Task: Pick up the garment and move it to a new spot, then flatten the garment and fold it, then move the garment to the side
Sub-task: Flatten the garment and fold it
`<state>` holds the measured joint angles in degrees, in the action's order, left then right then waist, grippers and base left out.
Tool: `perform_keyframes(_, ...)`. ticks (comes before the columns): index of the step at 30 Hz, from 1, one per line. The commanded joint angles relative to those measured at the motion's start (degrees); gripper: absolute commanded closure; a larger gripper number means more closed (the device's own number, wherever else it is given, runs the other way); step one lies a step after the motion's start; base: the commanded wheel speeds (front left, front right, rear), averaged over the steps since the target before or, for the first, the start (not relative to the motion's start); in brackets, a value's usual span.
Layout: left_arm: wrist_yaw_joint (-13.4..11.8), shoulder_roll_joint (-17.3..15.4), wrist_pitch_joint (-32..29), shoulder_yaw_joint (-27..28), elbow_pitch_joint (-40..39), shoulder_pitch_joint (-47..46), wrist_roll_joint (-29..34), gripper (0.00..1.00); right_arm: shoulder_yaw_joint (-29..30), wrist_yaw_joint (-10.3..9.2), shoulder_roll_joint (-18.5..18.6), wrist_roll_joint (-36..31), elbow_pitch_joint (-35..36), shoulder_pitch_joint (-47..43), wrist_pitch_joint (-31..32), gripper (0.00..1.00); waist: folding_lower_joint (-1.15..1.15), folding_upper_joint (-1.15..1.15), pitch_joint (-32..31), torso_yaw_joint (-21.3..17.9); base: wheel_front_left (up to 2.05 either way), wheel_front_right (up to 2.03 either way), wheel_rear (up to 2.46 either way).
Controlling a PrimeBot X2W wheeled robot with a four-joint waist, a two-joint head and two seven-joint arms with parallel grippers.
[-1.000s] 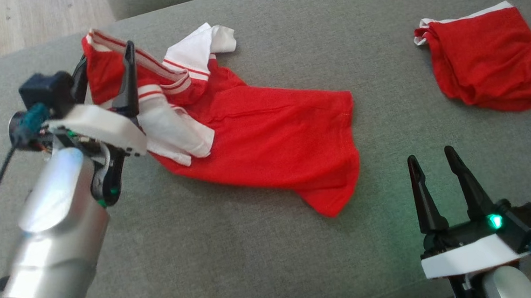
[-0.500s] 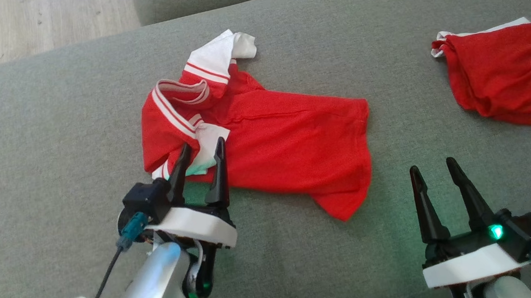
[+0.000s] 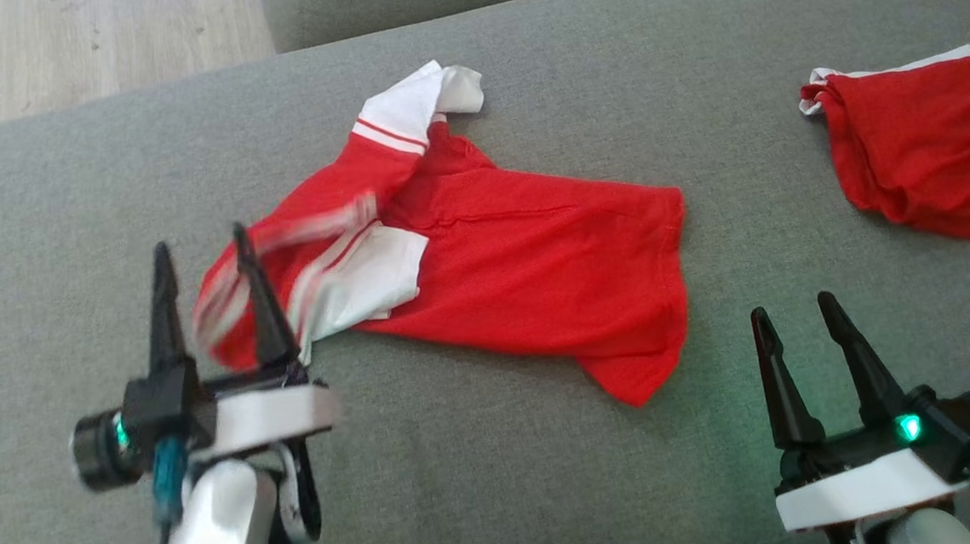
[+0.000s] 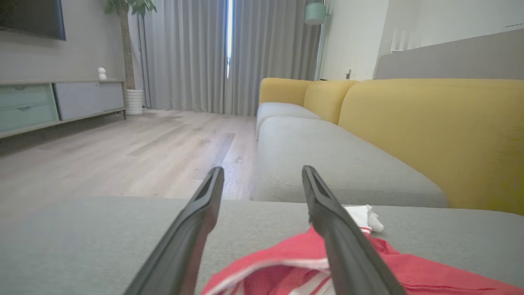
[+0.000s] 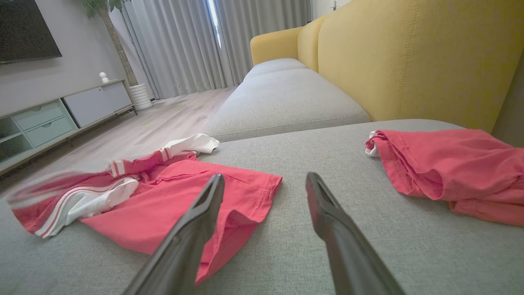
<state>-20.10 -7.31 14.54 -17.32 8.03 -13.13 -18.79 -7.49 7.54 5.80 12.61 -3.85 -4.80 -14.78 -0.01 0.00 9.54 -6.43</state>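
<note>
The left gripper (image 3: pixel 198 241) hangs released and empty over the grey sofa seat (image 3: pixel 499 476), having drawn back toward the near edge from the shirt's collar end, where it was buried a second ago. That striped collar end (image 3: pixel 279 261) shows as a blur, apparently still settling after being let go. The red shirt (image 3: pixel 528 277) sprawls crumpled across the middle of the seat, one white sleeve (image 3: pixel 418 102) flung toward the far side. The right gripper (image 3: pixel 792 306) waits near the hem, its jaws apart and holding nothing. A second red garment (image 3: pixel 929 155) lies bunched well apart at the right. The relocation looks finished, so flattening would come next.
</note>
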Motion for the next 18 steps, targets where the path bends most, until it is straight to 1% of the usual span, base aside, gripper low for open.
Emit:
perform_keyframes(1, -0.31, -0.94, 0.44, 2.09, -3.29, 0.04, 1.64, 0.0, -1.44, -0.05, 0.68, 0.18, 1.6, 0.15, -0.22, 0.0, 0.01, 0.0, 0.0, 0.08, 0.0, 0.0, 0.0)
perform_keyframes(2, 0.12, -0.73, 0.44, 1.78, -4.65, 1.09, 2.58, 0.0, -1.4, -0.05, 0.7, 0.2, 1.63, 0.15, -0.22, 0.0, 0.01, 0.0, 0.04, 0.14, 0.0, 0.0, 0.0)
perform_keyframes(4, 2.97, 0.17, 0.45, -0.87, -6.78, 3.13, 3.42, 0.0, -1.29, -0.05, 0.77, 0.24, 1.75, 0.13, -0.22, 0.0, 0.01, 0.0, 0.13, 0.3, 0.0, 0.0, 0.0)
perform_keyframes(5, 4.67, 0.7, 0.45, -2.74, -6.6, 4.35, 3.17, 0.0, -1.26, -0.05, 0.81, 0.26, 1.81, 0.1, -0.22, 0.0, 0.01, 0.0, 0.18, 0.37, 0.0, 0.0, 0.0)
perform_keyframes(7, 8.35, 1.73, -0.25, -6.63, -3.91, 5.95, 1.3, 0.0, -1.19, -0.05, 0.86, 0.26, 1.84, 0.12, -0.22, 0.0, 0.01, 0.0, 0.35, 0.53, 0.0, 0.0, 0.0)
perform_keyframes(9, 10.94, 2.19, -3.05, -10.26, 0.02, 5.71, 0.96, 0.0, -1.32, -0.05, 0.89, 0.25, 1.78, 0.31, -0.22, 0.0, 0.01, 0.0, 0.66, 0.57, 0.0, 0.0, 0.0)
perform_keyframes(12, 12.66, 3.09, -5.76, -12.71, 5.07, 3.1, -0.06, 0.0, -1.64, -0.05, 0.94, 0.26, 1.71, 0.88, -0.22, 0.0, 0.01, 0.0, 1.21, 0.65, 0.0, 0.0, 0.0)
perform_keyframes(14, 13.15, 3.52, -6.78, -13.44, 8.08, 0.61, -0.64, 0.0, -1.92, -0.05, 1.1, 0.3, 1.66, 1.27, -0.22, 0.0, 0.01, 0.0, 1.6, 0.64, 0.0, 0.0, 0.0)
perform_keyframes(18, 12.81, 3.91, -9.88, -14.38, 14.51, -4.82, -0.62, 0.0, -2.34, -0.05, 1.61, 0.4, 1.55, 1.9, -0.22, 0.0, 0.01, 0.0, 2.33, 0.26, 0.0, 0.0, 0.0)
